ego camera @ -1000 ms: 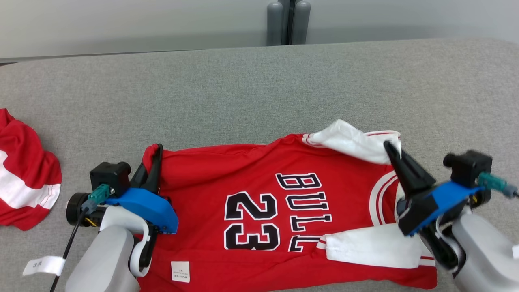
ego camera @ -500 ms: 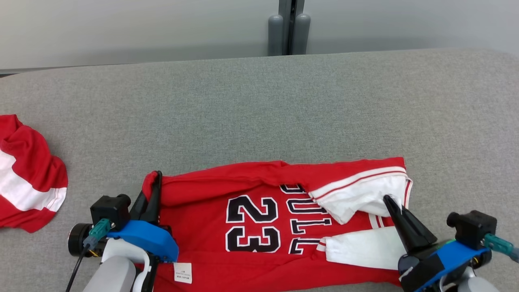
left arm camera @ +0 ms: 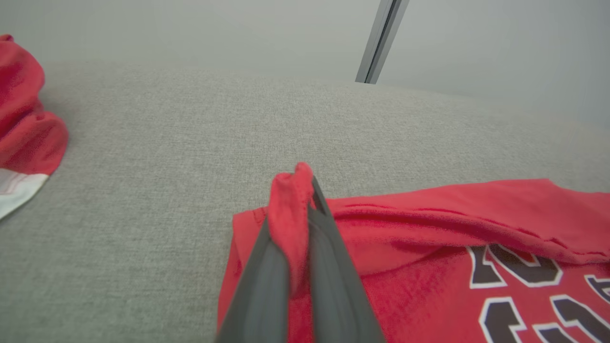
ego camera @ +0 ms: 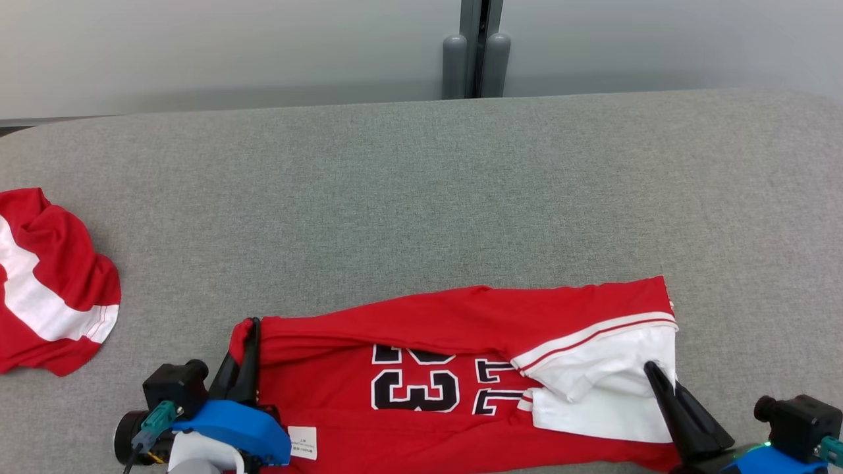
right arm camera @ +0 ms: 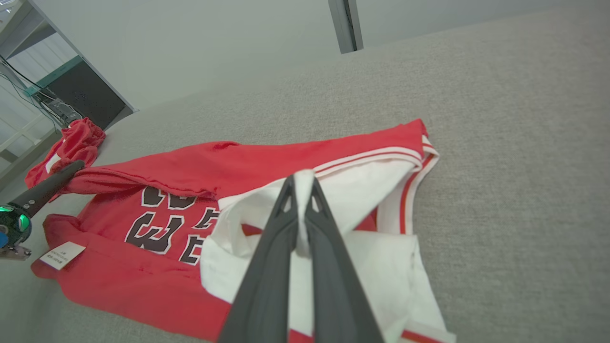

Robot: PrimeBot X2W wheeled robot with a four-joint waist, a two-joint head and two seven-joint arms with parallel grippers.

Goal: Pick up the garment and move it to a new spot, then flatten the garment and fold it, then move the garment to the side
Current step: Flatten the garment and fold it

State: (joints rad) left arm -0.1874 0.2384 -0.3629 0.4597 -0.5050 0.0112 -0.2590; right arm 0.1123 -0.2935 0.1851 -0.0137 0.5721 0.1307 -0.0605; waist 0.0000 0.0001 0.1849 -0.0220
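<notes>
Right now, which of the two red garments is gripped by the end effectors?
The jersey printed 23: the left end effector pinches its red corner, the right end effector its white fabric. The crumpled garment lies apart, untouched.

Matt red-and-white cloth jersey point(ego camera: 461, 316), coarse grey woven fabric surface point(ego camera: 421, 197), smooth matt dark gripper fingers point(left arm camera: 331, 267)

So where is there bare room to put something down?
Bare: the grey surface from its far edge to the red jersey, and right of it. Narrower: the gap between jersey and crumpled red garment. Crowded: the near edge, where left fingers and right fingers pinch the jersey.
</notes>
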